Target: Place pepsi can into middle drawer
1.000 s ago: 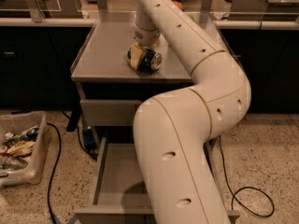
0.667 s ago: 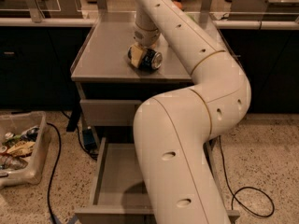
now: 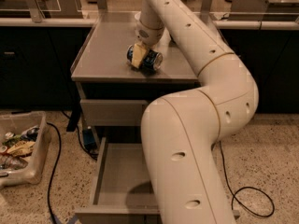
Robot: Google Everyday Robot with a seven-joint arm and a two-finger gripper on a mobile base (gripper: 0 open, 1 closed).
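The pepsi can (image 3: 152, 60) is blue with a silver end and lies on its side on the grey cabinet top (image 3: 107, 50), near the front edge. My gripper (image 3: 140, 57) reaches down from behind and is shut on the can, with one yellowish finger (image 3: 137, 55) across its front. The can rests on the top. Below, the middle drawer (image 3: 119, 171) is pulled out, a grey tray with a bare floor. My arm's large white link (image 3: 187, 162) hides its right part.
A closed grey drawer front (image 3: 112, 112) sits above the open drawer. A clear plastic bin (image 3: 21, 148) of rubbish stands on the floor at left. Black cables (image 3: 52, 171) trail on the speckled floor on both sides. Dark cabinets flank the unit.
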